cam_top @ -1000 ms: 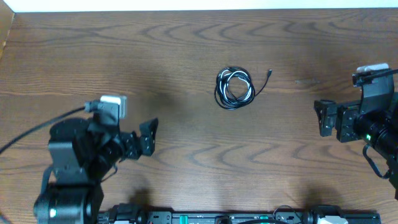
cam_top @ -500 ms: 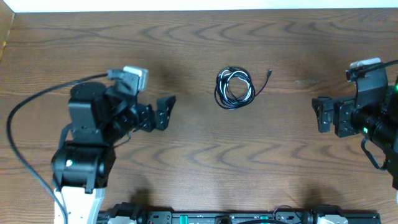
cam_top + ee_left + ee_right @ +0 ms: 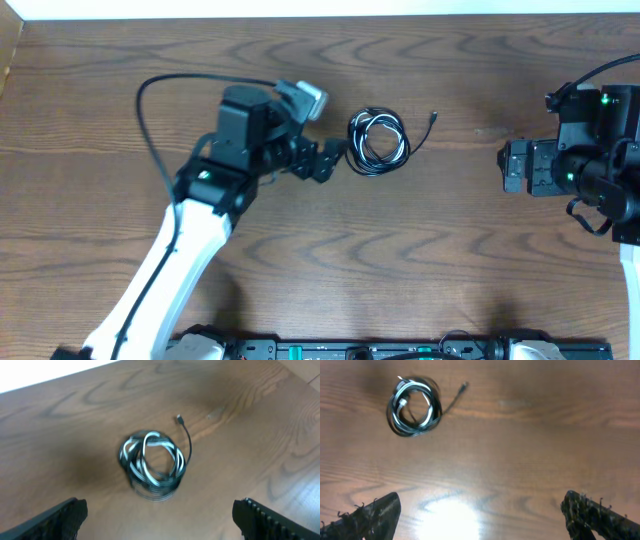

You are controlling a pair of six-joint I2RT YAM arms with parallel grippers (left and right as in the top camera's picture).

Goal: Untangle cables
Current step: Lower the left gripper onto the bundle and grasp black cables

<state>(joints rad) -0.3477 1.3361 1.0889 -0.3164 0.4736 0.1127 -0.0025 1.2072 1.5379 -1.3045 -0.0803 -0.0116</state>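
Right now I see the cables (image 3: pixel 377 142) lying as one small coil on the wooden table (image 3: pixel 300 260), a little above the middle in the overhead view. The coil is mostly black cord with a white cord (image 3: pixel 145 455) looped through it, and I cannot make out how the loops cross. One black tail curves out of the coil's right side and ends in a small plug (image 3: pixel 433 117) lying flat on the wood, just apart from the bundle. My left gripper (image 3: pixel 330 160) is stretched out over the table and pointed at the coil, with its tips just beside the coil's left edge as seen from overhead. From the left wrist camera the jaws stand wide, one finger at each lower corner of the picture. The coil sits ahead of them and between them, and neither finger is touching it. My right gripper (image 3: pixel 512 168) is well off to the right side of the table, facing the coil across bare wood. Its jaws are spread wide too and hold nothing, and its wrist camera shows the coil far off at the upper left.
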